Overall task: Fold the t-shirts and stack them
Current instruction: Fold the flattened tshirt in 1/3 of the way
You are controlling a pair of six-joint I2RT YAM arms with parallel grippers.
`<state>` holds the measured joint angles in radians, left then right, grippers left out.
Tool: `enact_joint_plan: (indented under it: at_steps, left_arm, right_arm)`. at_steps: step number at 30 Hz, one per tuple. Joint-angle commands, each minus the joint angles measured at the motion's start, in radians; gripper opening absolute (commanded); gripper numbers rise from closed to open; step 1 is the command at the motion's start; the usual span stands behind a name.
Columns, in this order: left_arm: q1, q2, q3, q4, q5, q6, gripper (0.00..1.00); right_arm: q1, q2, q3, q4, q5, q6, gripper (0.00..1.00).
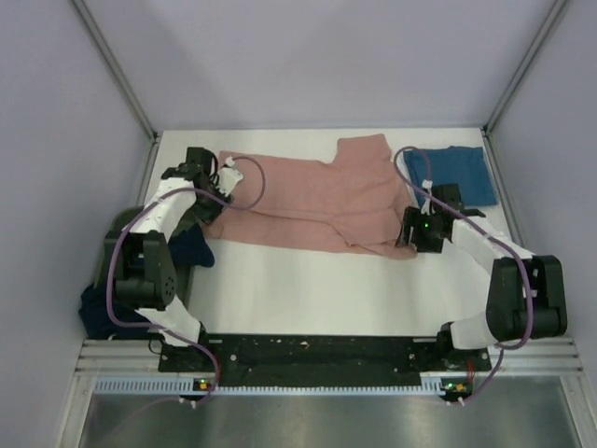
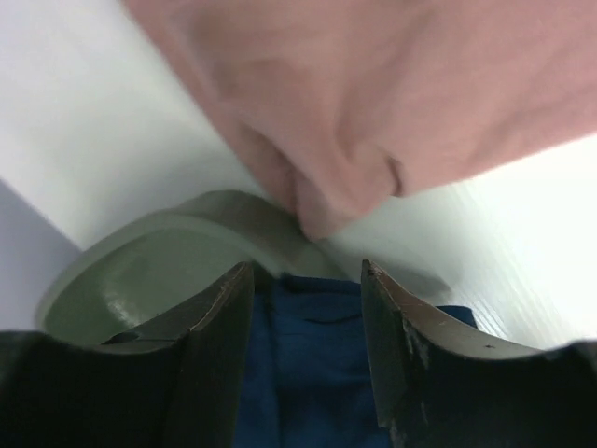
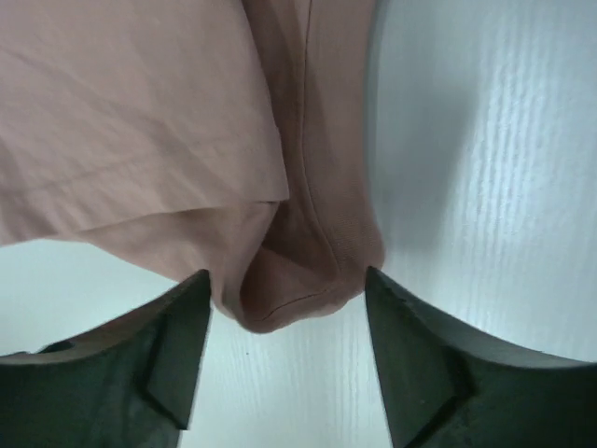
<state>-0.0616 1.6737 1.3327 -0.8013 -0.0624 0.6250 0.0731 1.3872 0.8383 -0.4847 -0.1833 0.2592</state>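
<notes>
The salmon-pink t-shirt (image 1: pixel 317 201) lies spread across the middle of the table, print not visible. The teal-blue t-shirt (image 1: pixel 464 173) lies folded at the back right. The dark navy t-shirt (image 1: pixel 103 310) hangs over the bin at the left. My left gripper (image 1: pixel 213 194) is open and empty at the pink shirt's left edge (image 2: pixel 373 103); navy cloth (image 2: pixel 308 364) shows below between its fingers. My right gripper (image 1: pixel 410 233) is open at the shirt's near right corner; that corner (image 3: pixel 298 280) lies between the fingertips, not pinched.
The dark green plastic bin (image 1: pixel 119 229) stands at the table's left edge; its rim (image 2: pixel 140 252) shows in the left wrist view. Grey walls and metal posts enclose the table on three sides. White table (image 1: pixel 317 289) lies in front of the pink shirt.
</notes>
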Motion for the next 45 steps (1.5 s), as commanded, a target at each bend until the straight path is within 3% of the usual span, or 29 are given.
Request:
enact_joint_plan:
  at_steps: [1, 5, 10, 16, 17, 19, 20, 24, 29, 32, 39, 43, 45]
  left_arm:
    - [-0.039, -0.080, -0.104, 0.053, 0.107, 0.097, 0.55]
    - [-0.115, -0.190, -0.298, 0.207, 0.092, 0.275, 0.57]
    - [-0.144, -0.258, -0.513, 0.436, 0.072, 0.574, 0.65]
    - [-0.161, -0.082, -0.514, 0.667, -0.100, 0.579, 0.63]
    - [-0.167, -0.060, -0.512, 0.700, -0.123, 0.576, 0.58]
    - [-0.185, -0.040, -0.517, 0.712, -0.152, 0.571, 0.17]
    - [-0.193, -0.046, -0.512, 0.687, -0.171, 0.559, 0.00]
    - [-0.202, -0.187, -0.498, 0.426, -0.157, 0.487, 0.00]
    - [-0.245, -0.411, -0.541, 0.098, -0.088, 0.440, 0.00]
    - [-0.303, -0.450, -0.570, -0.060, -0.067, 0.378, 0.00]
    - [-0.452, -0.494, -0.595, -0.202, -0.027, 0.266, 0.00]
    - [-0.535, -0.494, -0.593, -0.283, 0.038, 0.226, 0.01]
    - [-0.557, -0.496, -0.596, -0.329, 0.058, 0.222, 0.05]
  right_arm:
    - [0.016, 0.094, -0.031, 0.092, -0.076, 0.043, 0.60]
    - [-0.002, 0.101, -0.064, 0.074, -0.036, 0.048, 0.01]
    - [-0.103, 0.020, -0.068, 0.023, 0.001, 0.022, 0.00]
    - [-0.121, -0.004, -0.032, -0.061, -0.004, 0.002, 0.00]
    - [-0.121, -0.004, -0.018, -0.081, 0.002, -0.005, 0.00]
    - [-0.119, -0.004, 0.031, -0.156, 0.043, -0.029, 0.00]
    - [-0.121, -0.001, 0.065, -0.207, 0.062, -0.055, 0.00]
    - [-0.118, 0.012, 0.243, -0.461, 0.162, -0.121, 0.00]
    - [-0.079, 0.013, 0.315, -0.615, 0.315, -0.137, 0.00]
    - [-0.079, -0.007, 0.361, -0.666, 0.337, -0.153, 0.00]
    - [-0.050, -0.017, 0.398, -0.703, 0.366, -0.331, 0.00]
    - [-0.022, -0.020, 0.264, -0.775, 0.458, -0.455, 0.00]
    - [0.010, -0.062, 0.220, -0.758, 0.371, -0.488, 0.00]
